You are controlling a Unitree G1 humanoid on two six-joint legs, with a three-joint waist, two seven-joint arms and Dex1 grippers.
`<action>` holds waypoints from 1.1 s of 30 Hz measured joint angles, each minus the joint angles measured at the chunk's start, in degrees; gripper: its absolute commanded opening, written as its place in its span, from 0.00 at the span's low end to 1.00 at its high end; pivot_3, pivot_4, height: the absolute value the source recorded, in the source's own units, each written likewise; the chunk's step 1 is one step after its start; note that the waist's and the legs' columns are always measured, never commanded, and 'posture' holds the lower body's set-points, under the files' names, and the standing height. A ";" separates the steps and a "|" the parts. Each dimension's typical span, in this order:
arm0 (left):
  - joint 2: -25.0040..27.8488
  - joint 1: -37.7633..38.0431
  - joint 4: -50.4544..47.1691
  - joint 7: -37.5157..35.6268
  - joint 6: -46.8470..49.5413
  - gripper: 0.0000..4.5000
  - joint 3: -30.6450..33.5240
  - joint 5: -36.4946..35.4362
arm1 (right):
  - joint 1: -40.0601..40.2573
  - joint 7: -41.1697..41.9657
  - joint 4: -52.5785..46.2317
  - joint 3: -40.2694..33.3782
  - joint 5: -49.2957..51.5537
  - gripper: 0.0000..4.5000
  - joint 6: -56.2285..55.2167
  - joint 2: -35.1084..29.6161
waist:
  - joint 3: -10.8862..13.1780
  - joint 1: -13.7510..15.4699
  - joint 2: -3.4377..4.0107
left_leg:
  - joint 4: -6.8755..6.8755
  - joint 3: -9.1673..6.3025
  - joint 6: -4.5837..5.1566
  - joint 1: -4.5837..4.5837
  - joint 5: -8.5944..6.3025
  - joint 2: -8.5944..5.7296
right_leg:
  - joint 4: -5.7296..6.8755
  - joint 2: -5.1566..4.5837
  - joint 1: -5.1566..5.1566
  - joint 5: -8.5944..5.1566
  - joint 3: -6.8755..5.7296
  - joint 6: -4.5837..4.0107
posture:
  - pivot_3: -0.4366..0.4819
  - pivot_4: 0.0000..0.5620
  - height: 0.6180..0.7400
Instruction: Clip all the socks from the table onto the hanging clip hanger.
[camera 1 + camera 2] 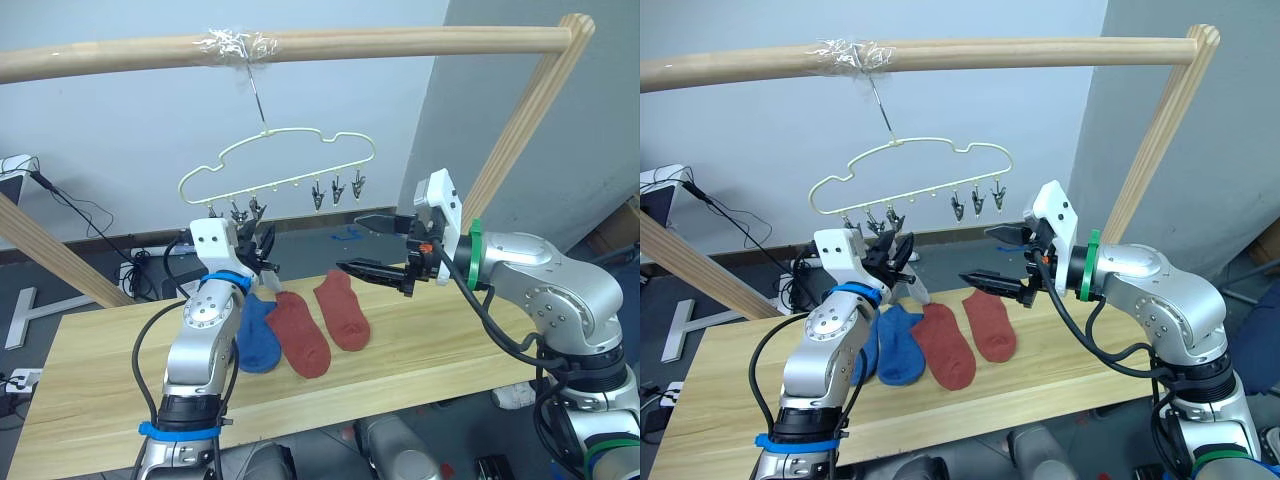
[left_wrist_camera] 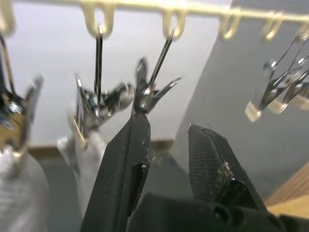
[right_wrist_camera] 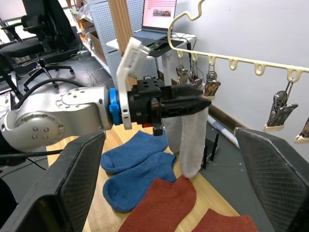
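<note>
The cream clip hanger (image 1: 290, 150) hangs by its hook from the wooden pole. Two light grey socks (image 3: 190, 140) hang from clips at its left end. Three clips at the right end (image 1: 337, 190) are bare. My left gripper (image 1: 262, 245) is raised just under the left clips, open, and one finger touches the foot of a metal clip (image 2: 145, 99). Two blue socks (image 1: 257, 335) and two rust-red socks (image 1: 322, 322) lie flat on the table (image 1: 100, 370). Above the red socks my right gripper (image 1: 357, 243) is open in mid-air and holds nothing.
The round wooden pole frame (image 1: 400, 42) spans overhead, with slanted legs at both ends of the table (image 1: 520, 130). Cables and a power strip (image 1: 130, 270) lie on the floor behind. A laptop on a desk (image 3: 159, 19) and office chairs stand further off.
</note>
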 measured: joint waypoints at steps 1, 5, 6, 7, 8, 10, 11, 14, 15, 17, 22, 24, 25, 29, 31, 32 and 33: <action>-0.36 0.40 0.60 0.25 -0.57 0.35 -0.09 0.33 | -0.01 0.00 0.00 0.00 0.00 1.00 0.00 -0.05 | 0.00 0.00 0.00 | 0.00 0.00 0.00 0.00 0.00 0.00 | 0.00 0.00 0.00 0.00 -0.01 0.00 | 0.10 0.28 1.00; -1.27 0.78 1.82 0.92 -1.52 0.35 -0.10 1.25 | -0.02 -0.04 0.00 -0.01 0.02 1.00 0.00 -0.42 | 0.00 -0.01 0.00 | 0.00 -0.01 0.00 -0.01 0.00 0.00 | 0.00 0.01 0.00 0.00 -0.02 0.00 | 0.10 0.29 1.00; -1.49 0.32 1.98 1.49 -1.42 0.35 -0.03 1.29 | -0.02 -0.16 0.00 -0.02 0.06 1.00 0.02 -0.47 | 0.00 -0.01 0.00 | 0.00 -0.01 0.00 -0.01 0.00 0.00 | 0.00 0.01 0.00 0.00 -0.01 0.01 | 0.10 0.29 1.00; -1.54 -0.09 2.15 1.79 -1.36 0.35 0.00 1.31 | -0.02 -0.23 0.00 -0.02 0.13 1.00 0.02 -0.47 | 0.00 -0.01 0.00 | 0.00 -0.01 0.00 -0.01 0.00 0.00 | 0.00 0.01 0.00 0.00 -0.02 0.01 | 0.10 0.29 1.00; -1.54 -0.58 2.39 1.93 -1.34 0.35 0.10 1.35 | -0.02 -0.37 0.00 -0.02 0.40 1.00 0.05 -0.48 | 0.00 -0.01 0.00 | 0.00 0.00 0.00 0.00 0.00 -0.01 | 0.00 0.01 0.00 0.00 -0.02 0.01 | 0.10 0.29 1.00; -1.54 -1.09 3.06 2.12 -1.34 0.35 0.29 1.44 | -0.02 -0.60 0.00 -0.02 0.77 1.00 0.13 -0.58 | 0.00 -0.08 0.00 | 0.00 0.00 0.00 0.00 0.00 0.00 | 0.00 0.01 0.00 0.00 -0.01 0.01 | 0.09 0.29 1.00; -1.54 -1.13 3.26 2.27 -1.34 0.35 0.29 1.45 | -0.02 -0.64 0.00 -0.02 0.80 1.00 0.17 -0.73 | 0.00 -0.11 0.00 | -0.01 0.00 0.01 0.00 0.00 0.00 | -0.01 0.01 0.00 0.00 -0.01 0.01 | 0.09 0.29 1.00; -1.71 -2.27 5.15 3.18 -1.31 0.35 0.50 1.51 | -0.01 -0.91 0.00 -0.13 0.84 1.00 0.43 -1.05 | 0.00 -0.09 0.00 | -0.01 -0.01 0.01 0.00 0.00 0.00 | -0.01 0.01 0.00 0.00 -0.02 0.00 | 0.09 0.29 1.00; -1.79 -2.90 5.72 3.39 -1.30 0.35 0.53 1.52 | -0.02 -0.95 0.00 -0.15 0.85 1.00 0.47 -1.06 | 0.00 -0.08 0.00 | 0.00 -0.01 0.01 -0.01 0.00 -0.01 | -0.01 0.01 0.00 0.00 -0.03 0.01 | 0.09 0.29 1.00; -1.90 -4.12 6.35 3.86 -1.28 0.35 0.54 1.53 | -0.01 -1.05 -0.02 -0.20 0.88 1.00 0.52 -1.07 | 0.00 -0.09 0.00 | 0.00 -0.01 0.01 -0.01 0.00 -0.01 | -0.01 0.01 0.00 0.00 -0.02 0.01 | 0.08 0.28 1.00; -1.90 -7.35 8.52 4.82 -1.31 0.35 1.07 1.55 | -0.01 -1.87 -0.26 -0.45 0.88 1.00 0.86 -1.12 | 0.00 -0.26 0.00 | -0.01 0.00 0.01 -0.01 0.00 -0.01 | -0.01 0.01 0.00 0.00 -0.02 0.01 | 0.08 0.28 1.00; -1.90 -8.02 9.38 5.10 -1.31 0.35 1.07 1.55 | 0.00 -2.01 -0.39 -0.50 0.89 1.00 0.96 -1.14 | 0.00 -0.37 0.00 | -0.01 -0.01 0.01 -0.01 0.00 0.00 | -0.02 0.01 0.00 0.00 -0.03 0.01 | 0.07 0.28 1.00; -1.90 -8.28 9.70 5.26 -1.31 0.35 1.08 1.55 | 0.00 -2.05 -0.39 -0.50 0.89 1.00 1.00 -1.14 | 0.00 -0.41 0.00 | -0.01 -0.01 0.01 -0.01 0.00 0.00 | -0.02 0.01 0.00 0.00 -0.03 0.01 | 0.07 0.28 1.00; -1.90 -9.19 10.08 5.48 -1.33 0.35 1.17 1.51 | 0.04 -2.17 -0.48 -0.51 0.93 1.00 1.05 -1.14 | 0.00 -0.61 0.00 | -0.01 -0.01 0.01 -0.01 0.00 -0.01 | -0.02 0.01 0.00 0.00 -0.02 0.01 | 0.07 0.28 1.00; -1.90 -9.75 10.08 5.55 -1.32 0.35 1.36 1.49 | 0.14 -2.20 -0.58 -0.51 0.94 1.00 1.07 -1.14 | 0.00 -0.75 0.00 | -0.01 -0.01 0.01 -0.01 0.00 -0.01 | -0.02 0.01 0.00 0.00 -0.03 0.01 | 0.07 0.28 1.00; -1.90 -10.08 10.08 5.57 -1.32 0.35 1.49 1.49 | 0.17 -2.22 -0.66 -0.51 0.94 1.00 1.08 -1.14 | 0.00 -0.80 0.00 | -0.01 -0.01 0.01 -0.01 0.00 -0.01 | -0.02 0.01 0.00 0.00 -0.03 0.01 | 0.07 0.28 1.00; -1.90 -10.33 10.07 5.59 -1.31 0.35 1.57 1.49 | 0.17 -2.26 -0.75 -0.51 0.95 1.00 1.09 -1.14 | 0.00 -0.88 0.00 | -0.01 -0.01 0.01 -0.01 0.00 -0.01 | -0.02 0.01 0.00 0.00 -0.02 0.01 | 0.07 0.28 1.00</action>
